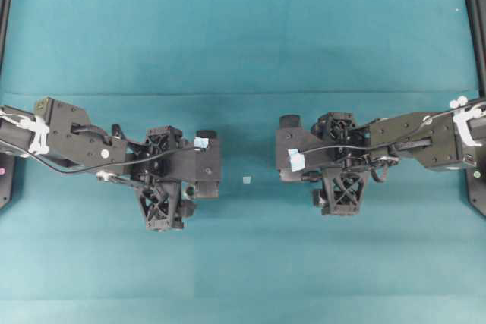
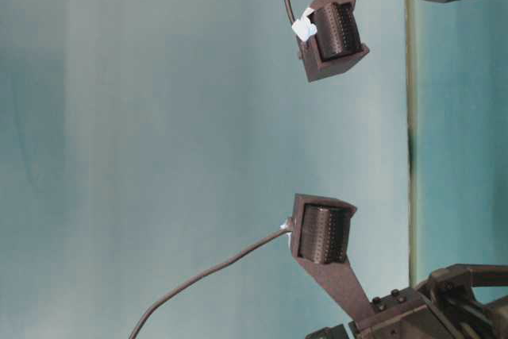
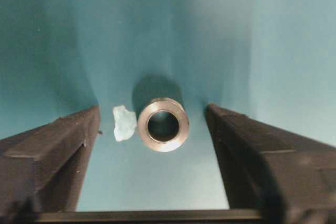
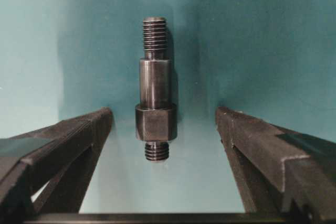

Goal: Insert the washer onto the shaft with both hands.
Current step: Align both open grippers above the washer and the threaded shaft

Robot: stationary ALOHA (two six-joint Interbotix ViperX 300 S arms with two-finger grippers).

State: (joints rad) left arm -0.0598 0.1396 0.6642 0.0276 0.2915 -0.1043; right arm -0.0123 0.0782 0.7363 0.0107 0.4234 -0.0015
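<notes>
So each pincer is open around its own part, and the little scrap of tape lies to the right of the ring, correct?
Nearly. In the left wrist view the tape scrap lies to the left of the washer, beside it, not to the right. The rest holds: the left pincer stands open around the washer, and the right wrist view shows the right pincer open around the shaft, touching nothing.
</notes>
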